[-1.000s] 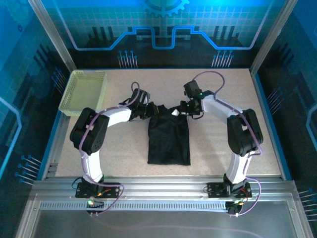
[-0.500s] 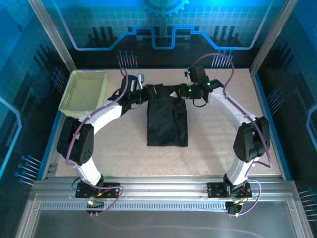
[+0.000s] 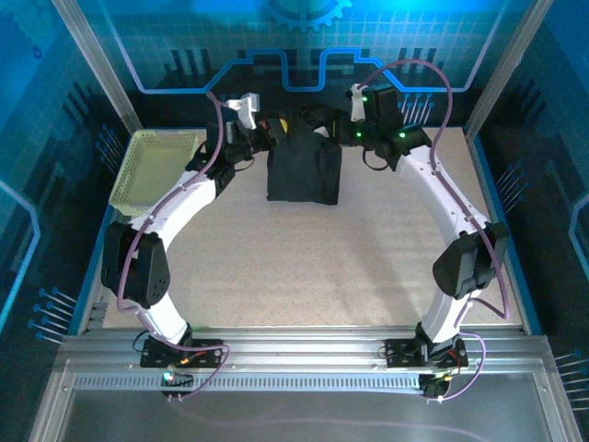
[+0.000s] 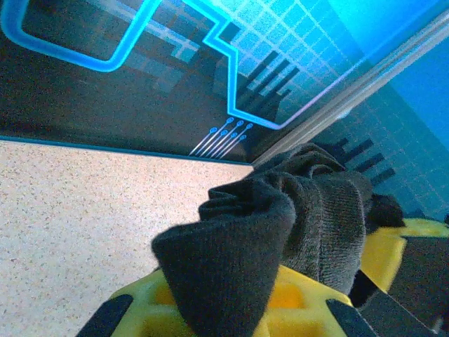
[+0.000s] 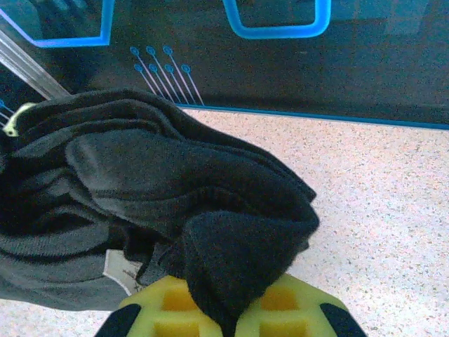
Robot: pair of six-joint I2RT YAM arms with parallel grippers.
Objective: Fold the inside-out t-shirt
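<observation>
1. Gripping the inside-out t-shirt (image 3: 302, 175) at its upper edge, my left gripper (image 3: 274, 127) is clamped on a bunched wad of black fabric. In the left wrist view that wad bulges over my yellow finger pads (image 4: 295, 298) at the bottom centre of the frame.
2. My right gripper (image 3: 337, 120) is likewise closed on the shirt's other top corner. In the right wrist view, thick black folds spill over the yellow pads at the bottom edge.
3. Both grippers sit at the top centre of the overhead frame, near the back wall, with the shirt's top edge held between them.
4. Below them the shirt shows as a compact dark rectangle over the speckled table (image 3: 368, 258). I cannot tell whether its lower edge rests on the tabletop.
5. A small white tag (image 5: 116, 272) peeks out beneath the folds at the lower left of the right wrist view.
6. The pale yellow-green mesh basket (image 3: 156, 170) stands at the left of the overhead frame, beside my left arm and apart from the shirt.
</observation>
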